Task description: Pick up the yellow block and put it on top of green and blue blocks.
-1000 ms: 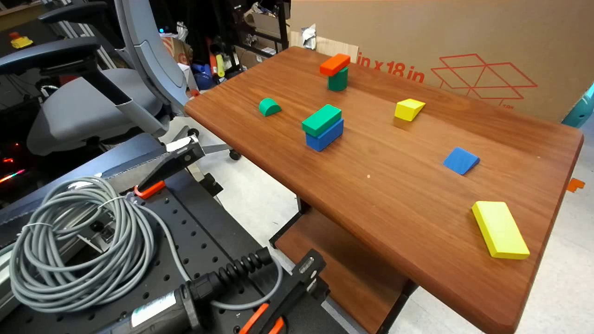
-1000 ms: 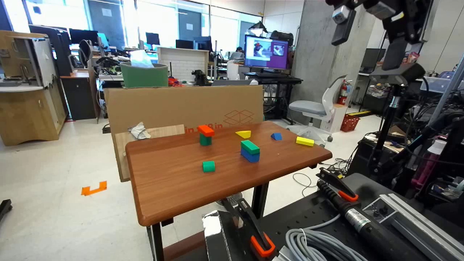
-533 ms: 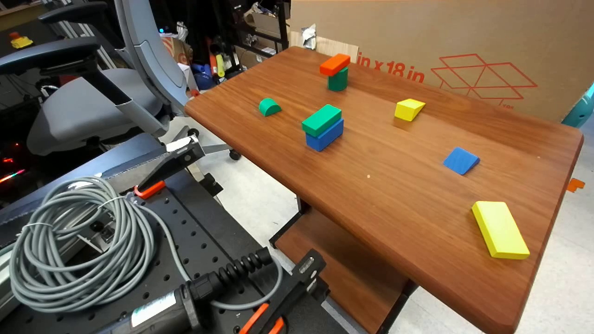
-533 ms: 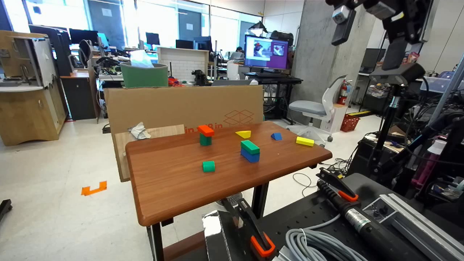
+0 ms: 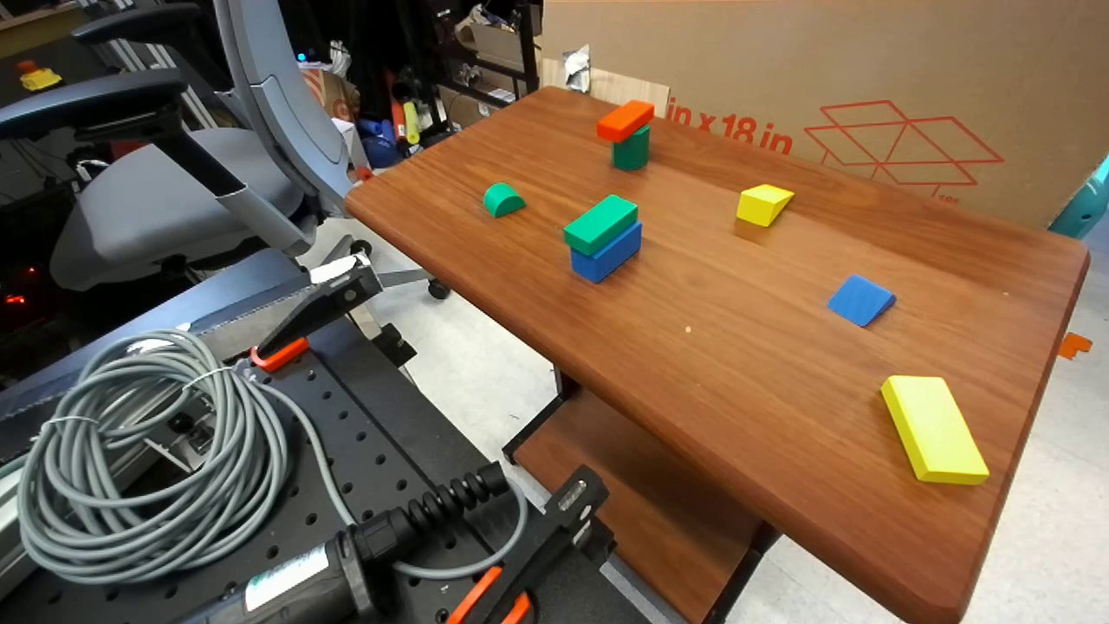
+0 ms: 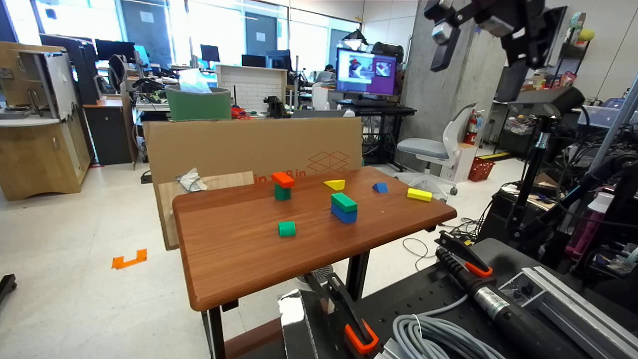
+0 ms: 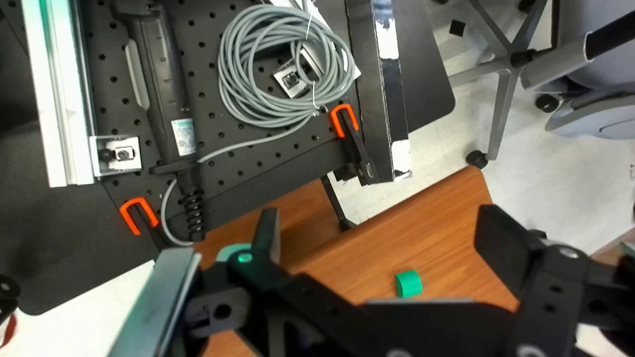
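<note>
Shifted toward nine o'clock and a touch lower than a moment ago: gripper (image 6: 473, 82), well above the table (image 6: 234, 239) in an exterior view, spread wide and holding nothing. Lying flat and untouched at four o'clock on the table in an exterior view: yellow block (image 5: 936, 431). Stacked at ten o'clock from there: green block (image 5: 600, 224) on blue block (image 5: 611, 256), not yet topped with yellow. Under way, by the look of it: early approach, with pickup and placing both to come. Likely called for next: swinging over the yellow block, squaring up across its narrow width, descending, then closing. Shown broad face up in an exterior view, without any gripper: yellow block (image 5: 936, 431). Reduced to a thin side in an exterior view, gripper included: yellow block (image 6: 419, 194). Nowhere to be made out in the wrist view: yellow block, green block or blue block. Offered there instead: cable (image 7: 278, 108) coiled near twelve o'clock and green half-round (image 7: 408, 284) near five o'clock, seen past the gripper.
</note>
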`<act>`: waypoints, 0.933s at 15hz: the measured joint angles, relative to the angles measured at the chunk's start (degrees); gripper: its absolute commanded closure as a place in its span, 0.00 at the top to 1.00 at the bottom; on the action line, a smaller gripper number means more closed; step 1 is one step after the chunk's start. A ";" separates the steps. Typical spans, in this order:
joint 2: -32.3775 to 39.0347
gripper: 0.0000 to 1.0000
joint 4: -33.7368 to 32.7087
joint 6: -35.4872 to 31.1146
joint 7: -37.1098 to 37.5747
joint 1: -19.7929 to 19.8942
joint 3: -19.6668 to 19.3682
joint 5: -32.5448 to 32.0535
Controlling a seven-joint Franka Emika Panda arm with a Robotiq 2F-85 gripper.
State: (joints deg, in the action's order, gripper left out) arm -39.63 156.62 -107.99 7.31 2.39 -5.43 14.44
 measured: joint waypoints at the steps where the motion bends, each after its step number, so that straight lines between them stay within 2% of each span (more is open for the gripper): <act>1: 1.34 1.00 -0.12 -2.40 0.00 -0.01 0.21 0.62; 5: 8.11 1.00 -2.02 -10.58 -0.68 -0.16 0.57 1.44; 9: 16.76 1.00 -7.03 -16.02 -1.51 -0.07 0.65 0.24; 14: 29.28 1.00 -16.03 -19.14 -3.63 2.24 0.13 -10.25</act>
State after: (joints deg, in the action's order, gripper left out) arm -10.35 140.59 -127.13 3.68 4.63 -5.30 4.19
